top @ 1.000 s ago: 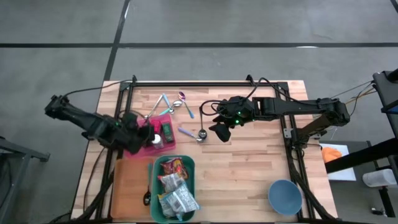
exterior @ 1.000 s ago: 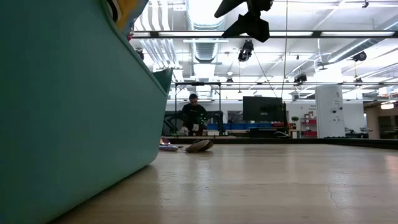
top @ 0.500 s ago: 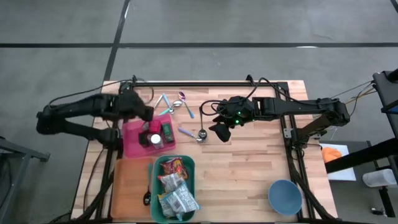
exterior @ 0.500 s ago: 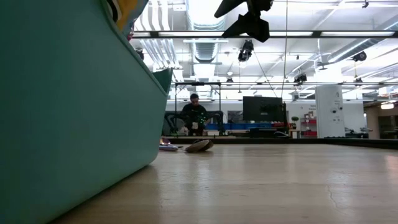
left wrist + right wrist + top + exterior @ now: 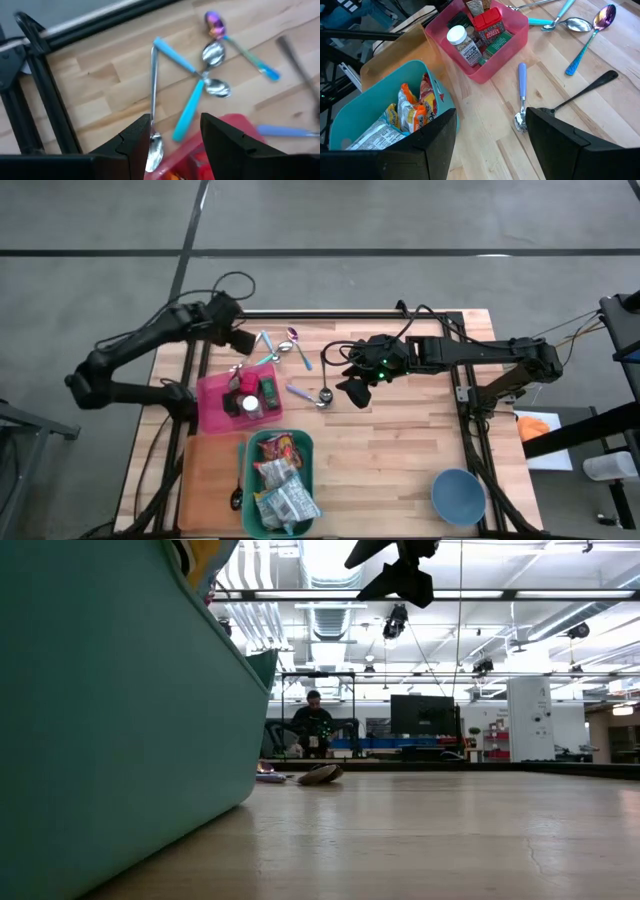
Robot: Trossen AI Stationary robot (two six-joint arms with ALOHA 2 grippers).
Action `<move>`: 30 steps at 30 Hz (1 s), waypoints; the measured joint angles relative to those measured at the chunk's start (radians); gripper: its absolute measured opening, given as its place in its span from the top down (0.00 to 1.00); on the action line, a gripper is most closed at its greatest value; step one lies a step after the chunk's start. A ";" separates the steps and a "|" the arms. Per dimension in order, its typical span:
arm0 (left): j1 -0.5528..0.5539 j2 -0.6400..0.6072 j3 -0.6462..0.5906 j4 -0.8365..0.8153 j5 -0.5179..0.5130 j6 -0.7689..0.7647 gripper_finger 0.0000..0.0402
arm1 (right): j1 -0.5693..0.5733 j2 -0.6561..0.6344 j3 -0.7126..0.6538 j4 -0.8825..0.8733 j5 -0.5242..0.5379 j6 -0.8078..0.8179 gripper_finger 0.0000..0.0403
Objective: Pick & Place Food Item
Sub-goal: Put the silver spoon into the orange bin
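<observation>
Our left tool [image 5: 238,340] hangs over the counter's far-left corner, fingers [image 5: 134,142] parted and empty. Our right tool [image 5: 352,392] hovers mid-counter, fingers [image 5: 427,142] apart, holding nothing.

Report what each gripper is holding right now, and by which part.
Nothing is held. The left gripper hangs open above the spoons; the right gripper hangs open and empty above the table.

Snack packets [image 5: 278,480], crinkled foil in orange, red and silver, are lying heaped in the teal bin [image 5: 306,444] at the table's near edge. Spice jars [image 5: 470,37] are sitting jumbled in the pink tray [image 5: 507,55] beside it.
</observation>
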 joint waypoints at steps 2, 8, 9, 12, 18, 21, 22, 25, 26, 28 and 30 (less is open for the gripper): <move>0.003 0.039 -0.026 0.021 0.002 0.004 0.56 | 0.000 0.000 0.000 0.000 0.000 0.000 0.42; 0.007 0.155 -0.124 0.128 -0.010 0.010 0.56 | 0.000 0.000 0.000 0.000 0.000 0.000 0.42; 0.009 0.171 -0.137 0.161 -0.011 0.016 0.56 | 0.000 0.000 0.000 0.000 0.000 0.000 0.42; 0.011 0.221 -0.165 0.228 -0.012 0.028 0.56 | 0.000 0.000 0.000 0.000 0.000 0.000 0.42; 0.026 0.319 -0.171 0.326 -0.001 0.075 0.56 | 0.000 0.000 0.000 0.000 0.000 0.000 0.42; 0.048 0.365 -0.171 0.364 0.029 0.101 0.56 | 0.000 0.000 0.000 0.000 0.000 0.000 0.42; 0.058 0.381 -0.170 0.367 0.038 0.104 0.56 | 0.000 0.000 0.000 0.000 0.000 0.000 0.42; 0.094 0.420 -0.171 0.363 0.076 0.130 0.56 | 0.000 0.000 0.000 0.000 0.000 0.000 0.42; 0.107 0.427 -0.171 0.363 0.088 0.145 0.56 | 0.000 0.000 0.000 0.000 0.000 0.000 0.42; 0.131 0.437 -0.171 0.363 0.096 0.156 0.56 | 0.000 0.000 0.000 0.000 0.001 0.004 0.42; 0.153 0.439 -0.171 0.365 0.100 0.159 0.56 | 0.000 0.000 0.000 0.000 0.009 0.011 0.42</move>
